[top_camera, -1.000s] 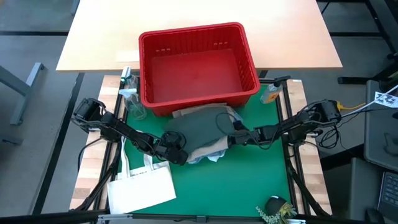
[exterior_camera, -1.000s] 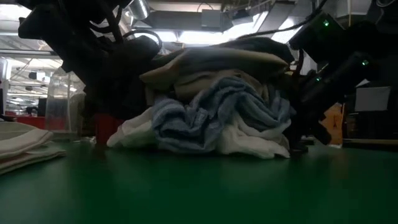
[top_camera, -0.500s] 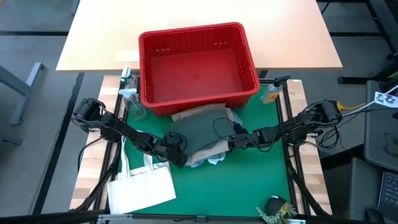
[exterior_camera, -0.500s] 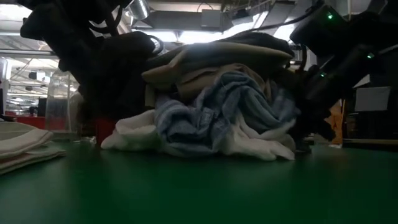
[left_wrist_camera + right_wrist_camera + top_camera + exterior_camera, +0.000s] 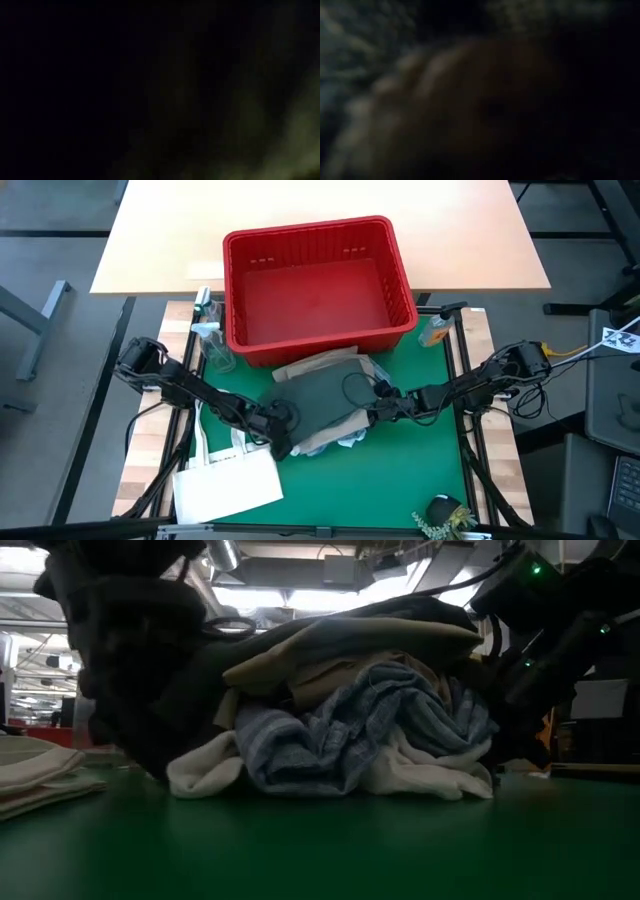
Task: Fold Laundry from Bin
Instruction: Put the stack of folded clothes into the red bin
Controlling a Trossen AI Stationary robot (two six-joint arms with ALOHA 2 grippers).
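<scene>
The pale wooden table (image 5: 320, 240) took up the far half of the scene, and the red bin (image 5: 316, 285) sat on its near edge, overhanging the green mat (image 5: 400, 470) below. Nothing showed inside the bin. The laundry (image 5: 325, 400) lay heaped on the mat just in front of the bin: a dark green piece on top, tan cloth under it, blue-and-white striped and white pieces spilling out at the near side. From table height the pile (image 5: 350, 720) filled the middle of the view and hid the bin behind it.

Both arms reached in low from the sides. The left gripper (image 5: 281, 427) was pressed into the pile's near-left edge; cloth covered its fingers, which were parted a little, and I could not tell whether they had hold of anything. The right gripper (image 5: 377, 406) was buried in the pile's right side with its fingers drawn together; it seemed to pinch cloth there, though the folds hid the contact.

A flat white tote bag (image 5: 228, 477) lay on the mat's near-left corner, just beside the left arm. A clear bottle (image 5: 217, 352) stood by the bin's left side, a small orange-labelled item (image 5: 436, 332) at its right, and a little plant sprig (image 5: 445, 518) rested at the near-right edge.
</scene>
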